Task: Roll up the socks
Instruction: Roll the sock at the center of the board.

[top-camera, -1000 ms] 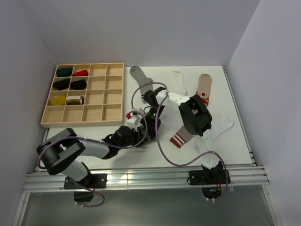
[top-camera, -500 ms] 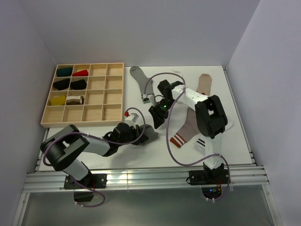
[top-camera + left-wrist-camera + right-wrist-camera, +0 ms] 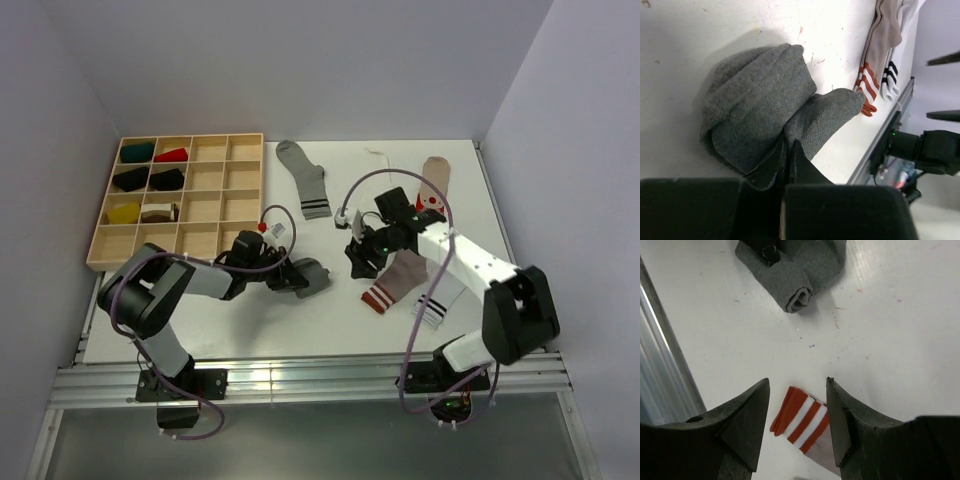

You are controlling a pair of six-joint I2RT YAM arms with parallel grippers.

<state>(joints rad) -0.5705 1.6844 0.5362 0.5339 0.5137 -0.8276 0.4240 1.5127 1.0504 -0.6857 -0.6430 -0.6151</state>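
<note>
Sock roll [image 3: 755, 110], dark grey, clenched in left hand [image 3: 788, 151], right hand [image 3: 797, 385] spread above red-striped taupe sock [image 3: 801, 418].

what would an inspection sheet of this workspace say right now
surface: white table, faint specks, no spill seen
job's things: dark grey sock bunched, partly rolled; grey striped sock, taupe sock and white striped sock lying flat
clutter: nothing seen
hands: left hand shut on the dark grey sock; right hand open over the table by the taupe sock's cuff
cables: purple cables loop over both arms
surroundings: wooden tray at back left, rolled bundles in six compartments; plain walls; metal rail at near edge
</note>
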